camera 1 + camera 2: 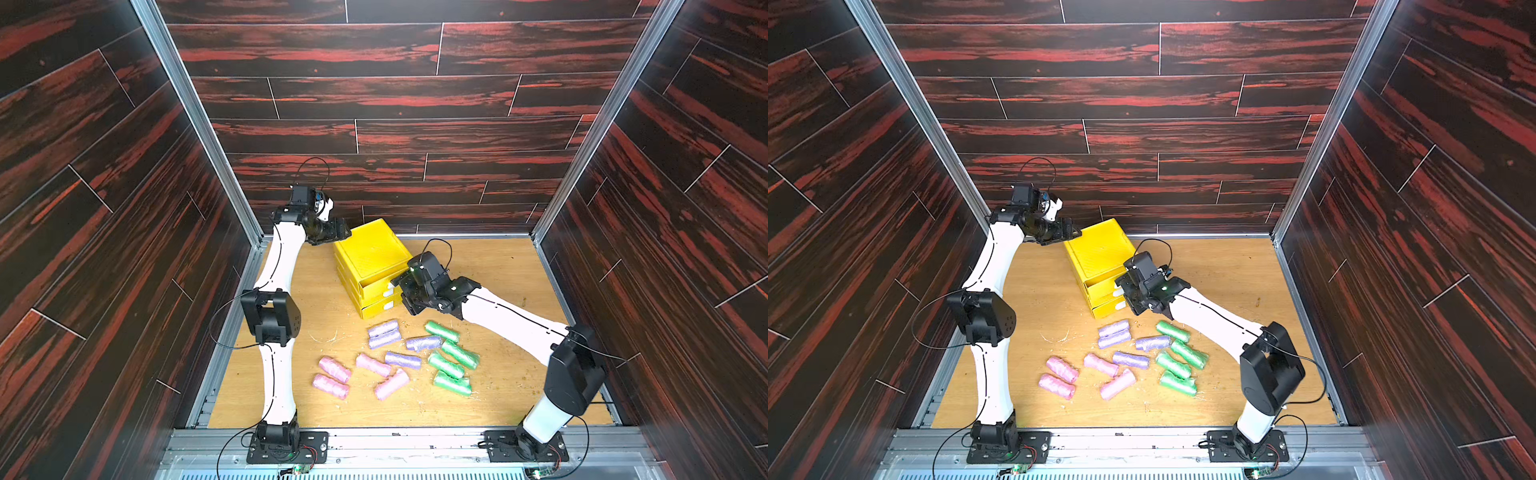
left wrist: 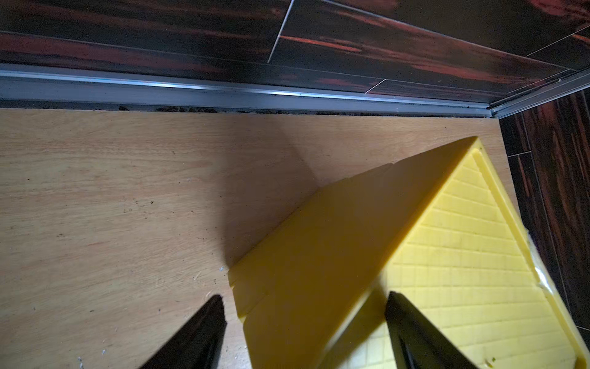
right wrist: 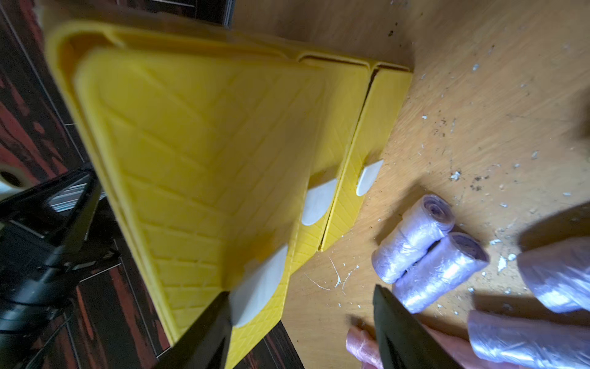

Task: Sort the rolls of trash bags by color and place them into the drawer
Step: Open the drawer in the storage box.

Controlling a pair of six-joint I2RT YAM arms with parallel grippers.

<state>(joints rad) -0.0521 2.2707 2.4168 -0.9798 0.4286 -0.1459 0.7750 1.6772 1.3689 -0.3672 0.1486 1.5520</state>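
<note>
Rolls: twelve, all lying on their sides on the table in front of the chest; none is in a drawer.
Pink rolls (image 1: pixel 335 369): four, on the left arm's side of the group.
Purple rolls (image 1: pixel 383 328): four in the middle; two touch side by side just before the chest.
Green rolls (image 1: pixel 446 365): four, close together on the right arm's side.
Roll make: small, glossy, crinkled plastic cylinders.
Chest (image 1: pixel 370 257): one yellow plastic cube with a grid-ribbed top, set at an angle near the back wall; three stacked drawers.
Top drawer (image 3: pixel 198 153): pulled partly out, nothing inside it; the two below sit further in.
Tabs (image 3: pixel 319 201): three, white and rounded, one on each drawer front.
Right gripper (image 3: pixel 302 290): released, jaws wide apart at the top drawer's front, with its tab just beside one finger; the forearm slopes down toward the chest.
Left gripper (image 2: pixel 305 295): released, jaws wide apart astride the chest's rear upper edge; contact cannot be told. The arm stands tall, elbow bent.
Table (image 1: pixel 498 270): light wood board with white flecks (image 3: pixel 455 175).
Walls (image 1: pixel 374 104): dark, red-grained panels.
</note>
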